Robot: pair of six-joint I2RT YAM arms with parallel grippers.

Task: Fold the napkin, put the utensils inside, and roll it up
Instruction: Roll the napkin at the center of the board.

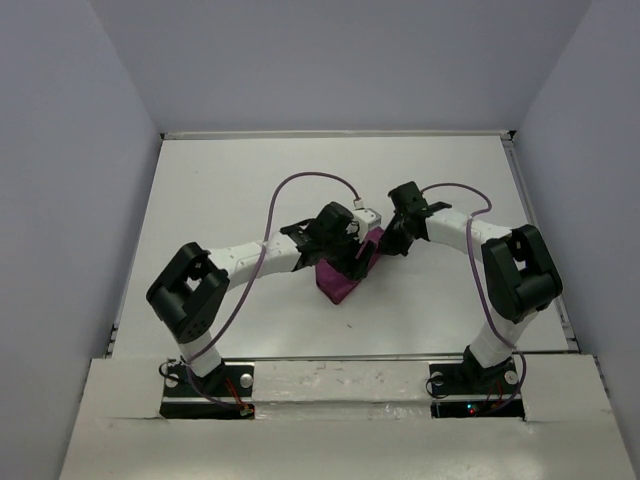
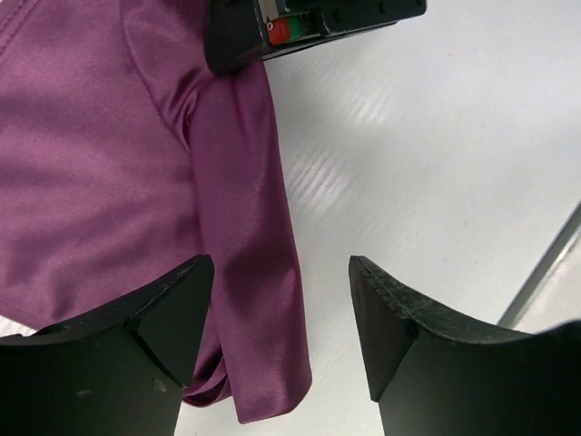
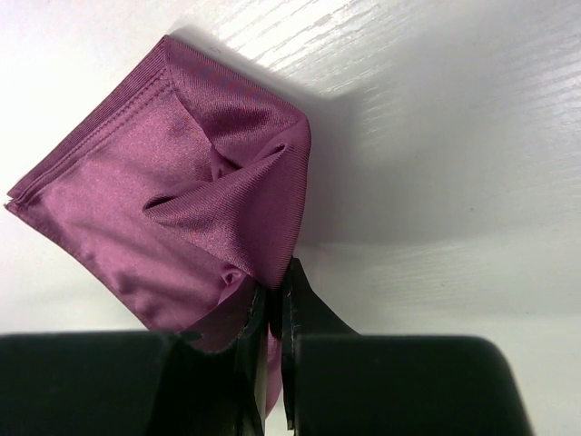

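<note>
The plum-purple napkin [image 1: 343, 277] lies bunched and folded on the white table between my two arms. My left gripper [image 2: 281, 313] is open just above it, one finger over the cloth, the other over bare table, with a fold of the napkin [image 2: 241, 272] hanging between them untouched. My right gripper [image 3: 275, 300] is shut on the folded edge of the napkin [image 3: 182, 209], the cloth pinched between its fingertips and draping away to the left. In the top view both grippers meet over the napkin, left gripper [image 1: 352, 250], right gripper [image 1: 392, 240]. No utensils are in view.
White walls enclose the table [image 1: 230, 200] on the left, back and right. Purple cables [image 1: 300, 180] loop over both arms. The right gripper's body [image 2: 309, 27] shows at the top of the left wrist view, close to my left fingers.
</note>
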